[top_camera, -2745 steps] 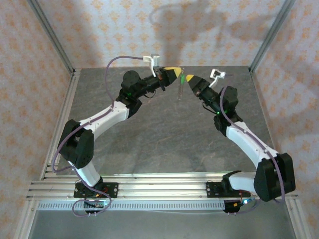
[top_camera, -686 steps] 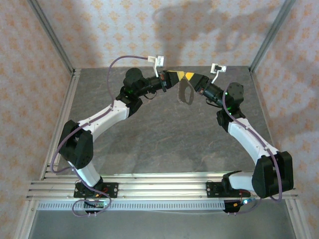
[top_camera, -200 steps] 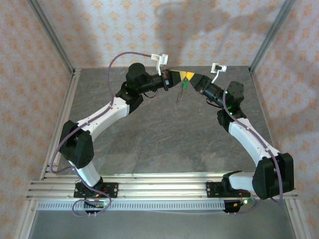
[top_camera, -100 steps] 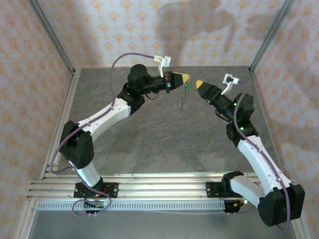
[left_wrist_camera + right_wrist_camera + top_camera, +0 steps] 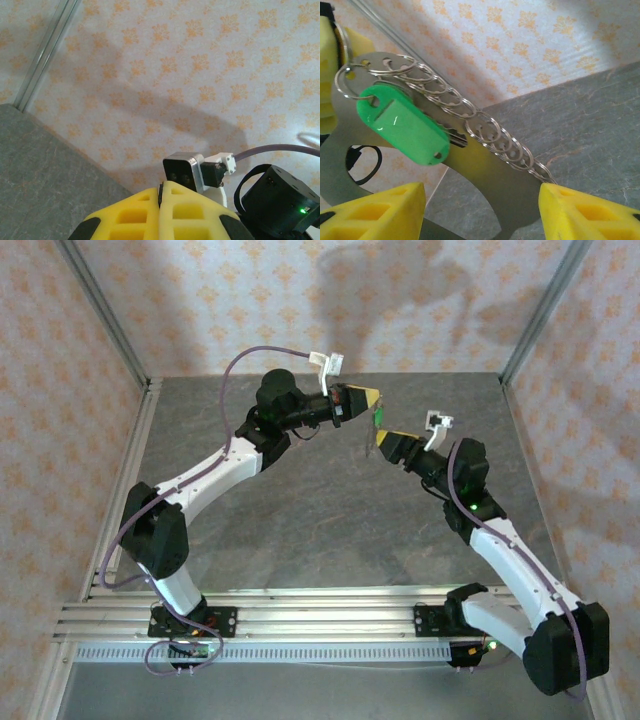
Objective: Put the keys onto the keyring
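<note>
The keyring shows in the right wrist view as a thin silver loop at the upper left, running in between the yellow fingers of the left pincer. From it hangs a green plastic tag. Of the keys, one toothed blade pokes out from under the tag; how many there are cannot be told. A chain of small linked silver rings runs from the same bunch down to the right, lying across a flat grey metal plate with small holes along its upper edge. From above, the whole bunch is a small green speck hanging in the air over the far middle of the table, just right of the left pincer and just beyond the right one.

The left pincer is pressed fully together, its two yellow fingers meeting with a thin dark sliver caught in the seam, and it carries the bunch by the loop. The right pincer stands wide, one finger on either side of the plate's lower edge, touching nothing that can be seen.

As a judgement, the threading looks done or nearly so: tag, blade and chain all seem to hang from the one loop, and the right pincer holds no loose key. Whether every key is on cannot be confirmed, and the bunch is not yet set down.
</note>
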You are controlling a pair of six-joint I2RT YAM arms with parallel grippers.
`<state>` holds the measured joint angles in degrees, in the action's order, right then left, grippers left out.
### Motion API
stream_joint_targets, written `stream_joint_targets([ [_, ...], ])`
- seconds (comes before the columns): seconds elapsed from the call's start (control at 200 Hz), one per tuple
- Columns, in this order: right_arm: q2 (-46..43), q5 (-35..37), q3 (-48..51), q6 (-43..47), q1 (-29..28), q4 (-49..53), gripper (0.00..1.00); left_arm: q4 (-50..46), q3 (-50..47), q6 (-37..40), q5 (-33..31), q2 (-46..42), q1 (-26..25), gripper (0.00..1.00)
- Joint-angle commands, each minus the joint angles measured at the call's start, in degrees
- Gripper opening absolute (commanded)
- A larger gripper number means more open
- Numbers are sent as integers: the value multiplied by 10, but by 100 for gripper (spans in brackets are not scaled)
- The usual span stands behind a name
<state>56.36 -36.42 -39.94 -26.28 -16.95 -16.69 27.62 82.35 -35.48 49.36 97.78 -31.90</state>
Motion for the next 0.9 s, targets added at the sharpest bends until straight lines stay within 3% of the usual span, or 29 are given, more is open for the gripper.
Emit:
stream_joint_targets([
  [0.0, 11, -12, -39, 25, -5, -16, 62, 15, 5, 7, 19, -7, 0, 0],
  [0.47, 84, -35, -105, 44, -22, -18, 60, 12, 6, 7, 28, -6, 0, 0],
  [0.58, 80, -37, -103, 49, -22, -10, 53, 10, 7, 8, 26, -7, -1, 0],
  [0.721, 67, -34, -95, 56, -22, 2, 36, 4, 7, 13, 21, -7, 0, 0],
  [0.896, 48, -31, -84, 62, -22, 18, 24, 4, 3, 15, 8, -9, 4, 0],
])
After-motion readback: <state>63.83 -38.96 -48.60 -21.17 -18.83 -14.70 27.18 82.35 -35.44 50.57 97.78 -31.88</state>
